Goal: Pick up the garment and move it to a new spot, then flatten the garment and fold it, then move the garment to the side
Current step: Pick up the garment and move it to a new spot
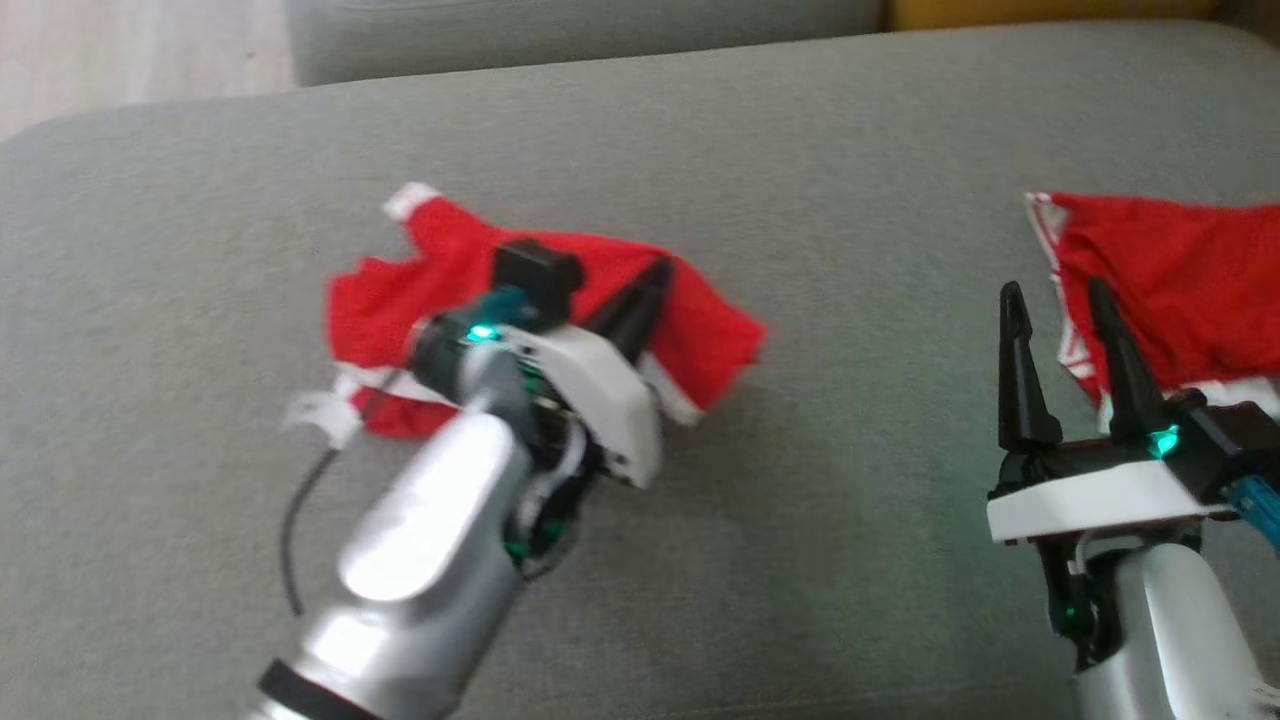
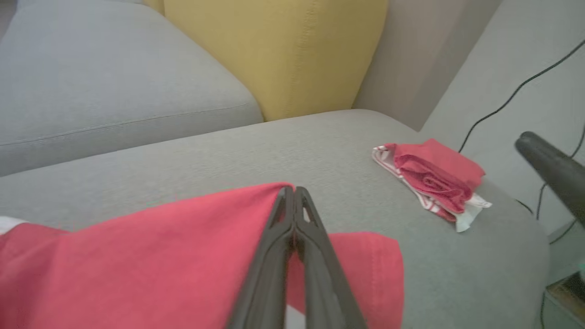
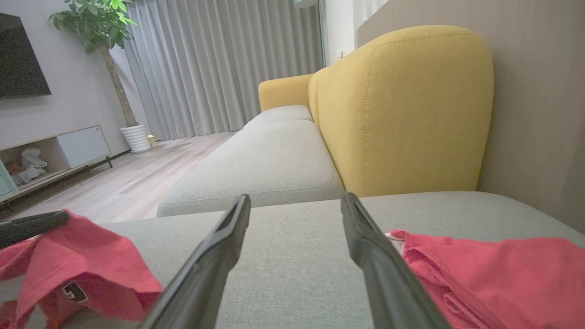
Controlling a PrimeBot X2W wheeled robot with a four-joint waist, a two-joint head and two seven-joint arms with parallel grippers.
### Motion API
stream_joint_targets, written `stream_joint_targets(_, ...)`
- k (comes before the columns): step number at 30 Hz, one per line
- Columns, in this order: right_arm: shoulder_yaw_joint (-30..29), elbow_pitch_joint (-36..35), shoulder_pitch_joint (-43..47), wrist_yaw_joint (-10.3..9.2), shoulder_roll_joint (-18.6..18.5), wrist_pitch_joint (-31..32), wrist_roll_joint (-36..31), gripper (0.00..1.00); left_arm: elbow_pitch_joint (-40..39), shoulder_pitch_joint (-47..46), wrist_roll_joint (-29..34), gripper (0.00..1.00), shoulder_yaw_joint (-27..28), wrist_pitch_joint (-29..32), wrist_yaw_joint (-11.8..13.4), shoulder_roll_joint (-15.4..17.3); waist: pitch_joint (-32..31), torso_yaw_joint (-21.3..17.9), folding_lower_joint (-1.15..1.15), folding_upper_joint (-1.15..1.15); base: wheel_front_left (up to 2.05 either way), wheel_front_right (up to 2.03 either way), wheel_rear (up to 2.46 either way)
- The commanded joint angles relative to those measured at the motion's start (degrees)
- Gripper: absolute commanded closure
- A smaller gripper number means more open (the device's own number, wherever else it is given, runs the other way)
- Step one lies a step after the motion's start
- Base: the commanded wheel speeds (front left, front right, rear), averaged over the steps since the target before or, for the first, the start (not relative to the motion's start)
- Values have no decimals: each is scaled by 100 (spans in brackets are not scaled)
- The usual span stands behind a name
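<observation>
A red garment (image 1: pixel 440 260) with white trim lies crumpled at the centre-left of the grey sofa seat (image 1: pixel 800 180). My left gripper (image 1: pixel 655 278) is over it with its fingers pressed together. In the left wrist view the left gripper (image 2: pixel 292 192) is shut on a raised fold of the garment (image 2: pixel 137 265). My right gripper (image 1: pixel 1055 292) stands open at the lower right, nothing between its fingers. In the right wrist view the right gripper (image 3: pixel 296 204) points across bare cushion, with the garment (image 3: pixel 91 265) off to its left.
A second red garment (image 1: pixel 1170 290) lies bunched at the right, just beyond my right gripper; this second garment (image 2: pixel 434 183) (image 3: pixel 493 269) appears in both wrist views. A yellow backrest (image 3: pixel 402 109) stands behind the seat. A black cable (image 2: pixel 502 105) runs down the wall.
</observation>
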Motion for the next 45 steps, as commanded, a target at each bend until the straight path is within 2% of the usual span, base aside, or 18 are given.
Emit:
stream_joint_targets(1,163,-146,-263,-5,0,-71,43,0,-326,-315,-137,100,7,-56,150,63,45,-164,0,0,0,0,0)
stream_joint_targets(6,232,-17,-338,-5,0,-159,132,0,-608,-666,-711,100,-683,-314,869,62,102,-429,0,0,0,0,0)
stream_joint_targets(8,265,21,-370,-5,0,-189,150,0,-537,-810,-884,100,-962,-370,1051,62,130,-487,0,0,0,0,0)
stream_joint_targets(9,273,39,-383,-5,0,-203,155,0,-477,-870,-956,41,-1107,-394,1106,62,141,-499,0,0,0,0,0)
stream_joint_targets(10,279,55,-395,-5,0,-214,159,0,-417,-914,-1055,0,-1229,-421,1148,62,155,-508,0,0,0,0,0)
stream_joint_targets(14,261,102,-430,-5,0,-252,173,0,-75,-1077,-1308,0,-1456,-688,1288,62,188,-460,0,0,0,0,0)
stream_joint_targets(20,218,139,-398,-5,0,-264,133,0,395,-1203,-1450,0,-1221,-1282,1267,83,95,-226,0,0,0,0,0)
stream_joint_targets(23,180,147,-290,-5,0,-246,89,0,505,-1154,-1488,0,-944,-1599,1173,303,-32,-28,0,0,0,0,0)
stream_joint_targets(27,89,171,-69,-5,0,-195,48,0,334,-824,-1415,0,-548,-1774,1051,772,-244,255,0,0,0,0,0)
stream_joint_targets(31,34,193,191,-5,0,-152,41,0,-257,-141,-1221,0,-11,-1795,908,1191,-444,518,0,0,0,0,0)
stream_joint_targets(35,-5,205,412,-5,0,-143,83,0,-836,807,-863,0,409,-1797,763,1426,-611,680,0,0,0,0,0)
stream_joint_targets(39,-3,231,595,-5,0,-131,177,0,-1296,1742,-551,0,821,-1798,615,1388,-712,730,0,0,0,0,0)
stream_joint_targets(42,5,231,682,-5,0,-128,224,0,-1542,2187,-350,0,1222,-1798,488,1203,-737,725,0,0,0,0,0)
stream_joint_targets(45,-4,223,715,-5,0,-112,239,0,-1645,2400,-140,0,1484,-1798,238,1007,-738,707,0,0,0,0,0)
